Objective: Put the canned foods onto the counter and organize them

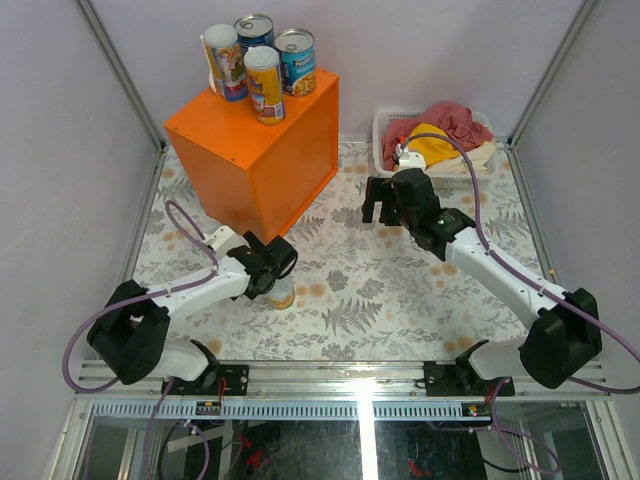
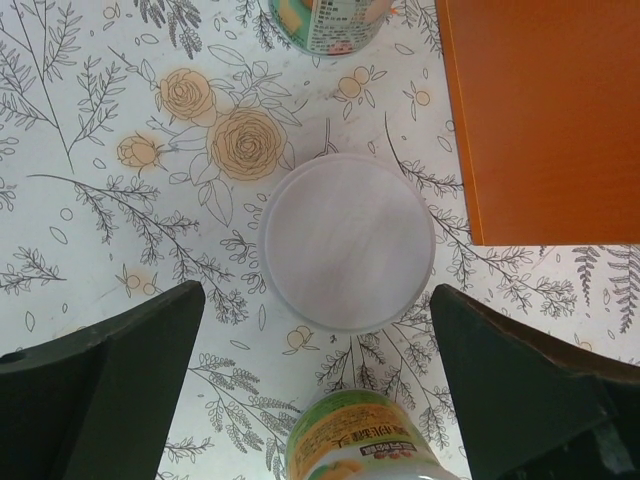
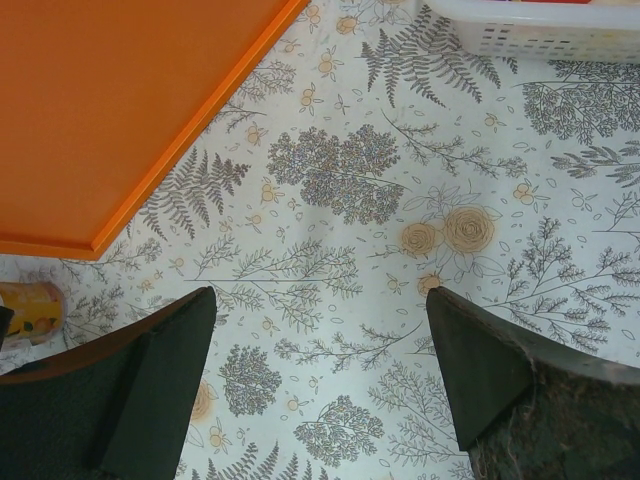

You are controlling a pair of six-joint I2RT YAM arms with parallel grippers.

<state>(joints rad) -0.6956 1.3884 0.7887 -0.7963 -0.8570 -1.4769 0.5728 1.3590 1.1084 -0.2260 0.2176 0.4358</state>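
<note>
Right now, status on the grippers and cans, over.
Left gripper open above white-lidded can, not gripping. Right gripper open, empty. Four cans up on orange counter. Loose cans flank the target; counter wall close.

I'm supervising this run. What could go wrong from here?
The open left hand is over the white-lidded can, but two other cans stand close; closing or lifting might knock them. The counter sits near one finger and could be scraped. The four cans on top crowd its far corner.

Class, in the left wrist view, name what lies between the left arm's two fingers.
A white-topped can stands on the floral cloth between the fingers, touching neither; the left wrist view shows it.
</note>
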